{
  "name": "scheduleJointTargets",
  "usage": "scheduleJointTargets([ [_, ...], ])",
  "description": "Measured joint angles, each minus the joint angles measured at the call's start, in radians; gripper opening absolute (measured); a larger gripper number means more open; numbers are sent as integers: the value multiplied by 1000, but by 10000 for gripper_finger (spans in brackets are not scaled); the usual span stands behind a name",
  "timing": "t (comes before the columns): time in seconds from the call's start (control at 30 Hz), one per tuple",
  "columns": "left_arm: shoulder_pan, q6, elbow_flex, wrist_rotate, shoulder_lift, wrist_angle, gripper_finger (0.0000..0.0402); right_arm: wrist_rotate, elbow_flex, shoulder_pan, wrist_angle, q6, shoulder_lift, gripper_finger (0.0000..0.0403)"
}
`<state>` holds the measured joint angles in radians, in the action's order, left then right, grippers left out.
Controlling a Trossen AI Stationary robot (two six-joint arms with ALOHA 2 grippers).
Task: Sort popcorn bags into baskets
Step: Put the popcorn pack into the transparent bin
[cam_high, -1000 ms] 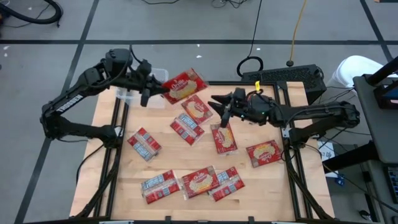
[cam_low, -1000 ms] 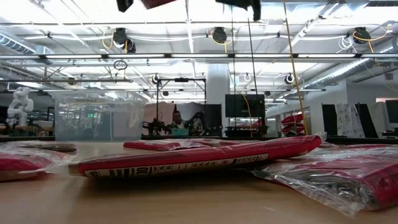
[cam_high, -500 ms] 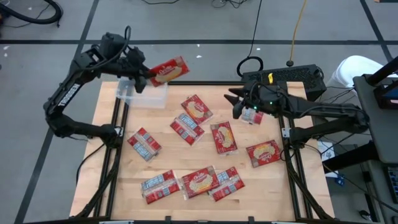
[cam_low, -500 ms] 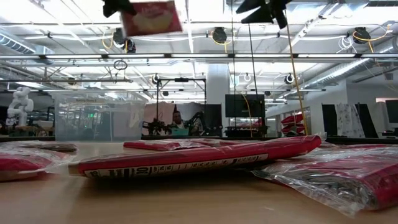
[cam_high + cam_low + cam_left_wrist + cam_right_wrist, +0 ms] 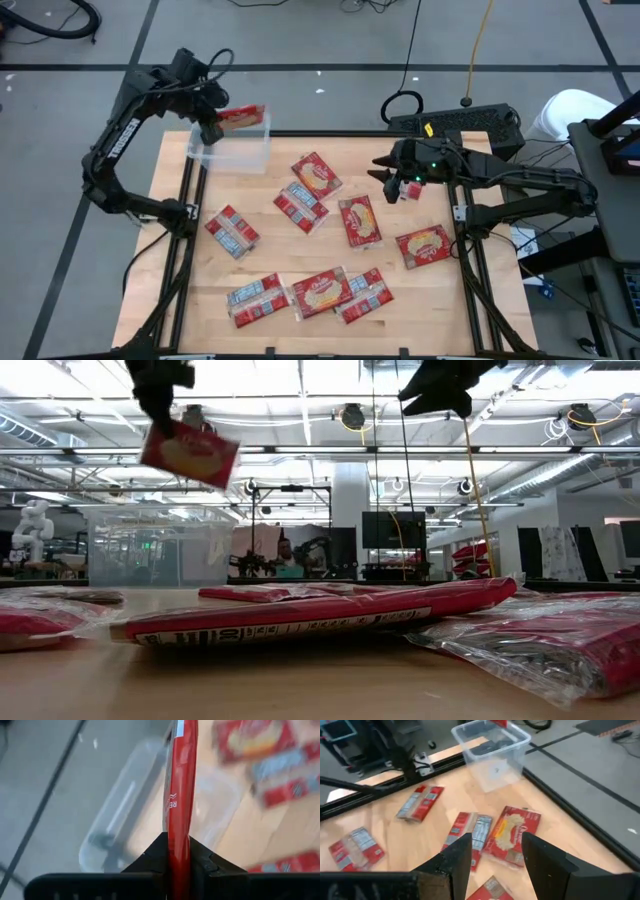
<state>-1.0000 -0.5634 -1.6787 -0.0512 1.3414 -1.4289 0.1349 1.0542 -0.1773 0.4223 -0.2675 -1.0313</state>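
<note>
My left gripper (image 5: 213, 127) is shut on one red popcorn bag (image 5: 243, 117) and holds it in the air over the clear plastic tub (image 5: 237, 152) at the table's far left corner. The left wrist view shows this bag (image 5: 181, 790) edge-on above the tub (image 5: 122, 825). My right gripper (image 5: 386, 176) hangs open and holds nothing, raised over the table's far right part; the right wrist view looks past it (image 5: 492, 855) at the bags below. Several more red bags lie flat on the table, one at its middle (image 5: 360, 222). My left gripper pinches the bag between its two fingers at one end (image 5: 179, 851), and the bag reaches forward from them, standing on edge. It is lifted clear of everything. In the low view it hangs tilted below the fingers (image 5: 190, 452).
Loose bags lie across the table's middle (image 5: 315, 173), (image 5: 301, 205), its right side (image 5: 425, 246), its left side (image 5: 232, 231) and along the near edge (image 5: 320, 292). Bare wood shows between the tub and these bags. A black keyboard (image 5: 460, 122) sits beyond the far right edge.
My left gripper has carried the bag down and toward the table's far left corner, ending over the tub; the bag has turned from showing its flat face to standing on edge. My right gripper has drawn back toward the right edge, away from the middle bag.
</note>
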Motion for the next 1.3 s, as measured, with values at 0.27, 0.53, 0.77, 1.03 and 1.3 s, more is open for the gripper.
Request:
scheduleJointTargets([
  [0.27, -69, -4, 0, 18, 125, -54, 25, -10, 0, 0, 24, 15, 0, 164],
  [0.53, -68, -4, 0, -2, 287, -35, 38, -10, 0, 0, 25, 51, 0, 164],
  [0.77, -94, 74, 1, -122, 393, -38, 22, -10, 0, 0, 25, 45, -1, 164],
  [1.03, -127, 237, 8, -132, 427, -54, 72, -10, 0, 0, 24, 44, -1, 164],
  [1.3, -134, 361, 82, -122, 426, -28, 72, -8, 0, 0, 12, 52, -1, 164],
])
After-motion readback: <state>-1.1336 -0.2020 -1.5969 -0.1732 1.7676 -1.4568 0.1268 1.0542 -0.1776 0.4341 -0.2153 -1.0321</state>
